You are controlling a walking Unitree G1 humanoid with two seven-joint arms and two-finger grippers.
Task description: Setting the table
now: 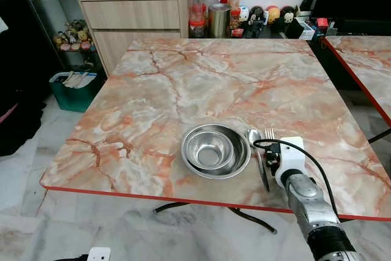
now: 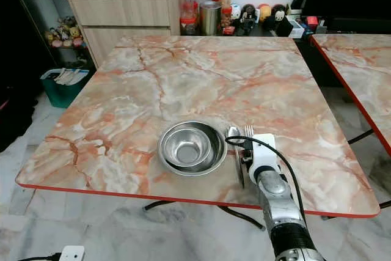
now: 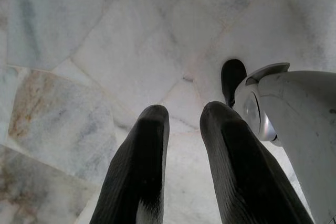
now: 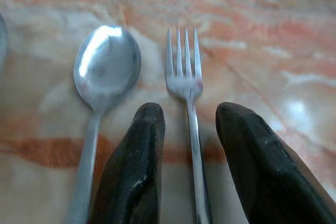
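Two nested steel bowls (image 1: 214, 150) sit near the front edge of the marble table (image 1: 183, 84). Just to their right lie a spoon (image 4: 106, 65) and a fork (image 4: 184, 72), side by side, heads pointing away from me. My right gripper (image 4: 186, 111) is open low over the table, its black fingers (image 4: 139, 150) on either side of the fork's handle without touching it. The right arm (image 1: 302, 194) reaches in over the front edge. My left gripper (image 3: 184, 111) hangs idle over the pale floor tiles, its fingers slightly apart and holding nothing.
A wooden cabinet (image 1: 134, 19) and several jars (image 1: 211, 4) stand beyond the table's far edge. A green bin (image 1: 73, 90) is on the floor at the left. A second marble table (image 1: 366, 59) stands to the right across a narrow gap.
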